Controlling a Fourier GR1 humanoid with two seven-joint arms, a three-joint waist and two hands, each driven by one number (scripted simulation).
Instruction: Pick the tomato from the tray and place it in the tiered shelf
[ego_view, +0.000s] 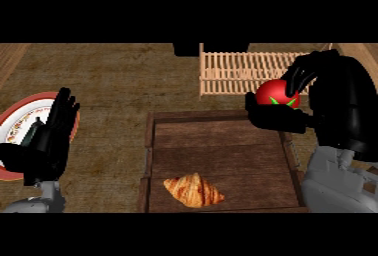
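**Right hand holds tomato over tray's far right corner, shelf just beyond**

The robot's right hand (284, 116) is curled round the round red tomato with a green stem top (277, 93): thumb and palm cup it from below, fingers (301, 75) arch over its top and right side. Most of the tomato's left face shows between them. The tomato is lifted off the dark brown wooden tray (221, 150) and sits above the tray's far right corner, overlapping in view the near edge of the pale slatted wooden tiered shelf (236, 70).

The shelf lies at the far side of the counter, right of centre, its slats running up and down in view. The right hand and forearm cover its right end. A dark block sits just left of the shelf at the top edge (cannot tell what it is).

On the tray only a golden-brown croissant (193, 190) is left, low down near the tray's near edge, well apart from the tomato and the right hand.

The left hand (50, 132) is open, fingers straight and up, at the view's left edge, resting over a round white plate with a red rim (18, 112). It holds nothing. The plate is partly hidden by that hand and cut off by the view's left edge. It lies well apart from the tray on the brown wood-grain counter (111, 75).
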